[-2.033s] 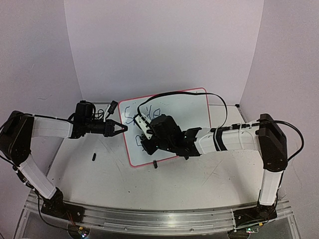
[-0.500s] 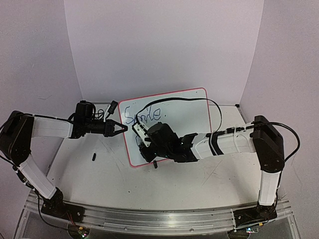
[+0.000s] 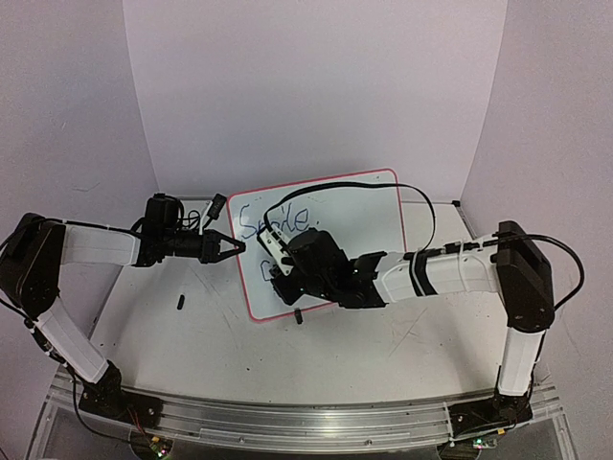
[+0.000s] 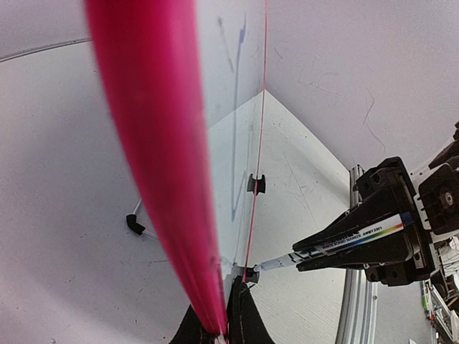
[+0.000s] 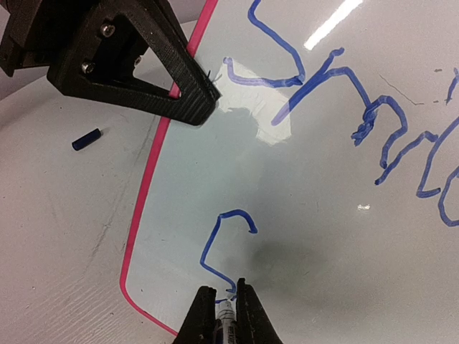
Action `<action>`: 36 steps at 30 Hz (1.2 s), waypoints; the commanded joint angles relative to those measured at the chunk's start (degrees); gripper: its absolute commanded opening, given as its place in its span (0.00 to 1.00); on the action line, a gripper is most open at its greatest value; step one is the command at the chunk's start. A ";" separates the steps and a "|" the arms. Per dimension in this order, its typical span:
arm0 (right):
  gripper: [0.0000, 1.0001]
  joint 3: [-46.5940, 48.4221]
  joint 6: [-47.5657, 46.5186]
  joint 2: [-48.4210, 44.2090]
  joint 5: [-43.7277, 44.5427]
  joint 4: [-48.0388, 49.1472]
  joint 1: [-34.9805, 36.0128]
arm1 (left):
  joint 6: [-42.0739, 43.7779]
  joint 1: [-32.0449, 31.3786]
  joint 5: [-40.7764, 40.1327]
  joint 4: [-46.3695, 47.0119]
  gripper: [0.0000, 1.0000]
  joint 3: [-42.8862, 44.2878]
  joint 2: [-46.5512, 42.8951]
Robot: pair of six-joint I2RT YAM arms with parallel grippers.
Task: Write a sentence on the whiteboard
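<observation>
Presently the whiteboard point(image 3: 354, 206) stands near the middle of the tabletop point(image 3: 383, 335), toward its far edge. On its left frame the left gripper point(image 3: 235, 246) is pinched tight. The right gripper point(image 5: 222, 304) is clamped on a marker point(image 5: 226, 312), its tip touching the board's lower left at the end of a blue stroke point(image 5: 213, 247). A cap point(image 3: 181, 303) lies toward the tabletop's left edge.

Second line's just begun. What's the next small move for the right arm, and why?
Probably keep the marker tip on the whiteboard and carry the blue stroke onward to finish the letter. The right gripper is shut on the marker at the stroke's lower end, that line holds only this partial letter, and the left gripper clamps the board's edge.
</observation>
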 commanded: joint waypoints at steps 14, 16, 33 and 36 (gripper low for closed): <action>0.00 4.19 -1.81 2.29 0.11 1.49 -1.37 | 5.66 -0.87 -11.80 -5.51 0.00 -0.67 1.63; 0.00 3.89 -1.34 2.29 -0.54 1.50 -1.35 | 5.67 -0.86 -11.80 -5.52 0.00 -0.66 1.75; 0.00 -0.16 -0.07 1.12 0.80 1.50 -1.33 | 5.61 -0.82 -11.72 -5.52 0.00 -0.50 1.94; 0.00 -0.64 0.36 1.14 0.26 1.54 -1.28 | 5.66 -0.82 -11.80 -5.52 0.00 -0.52 1.98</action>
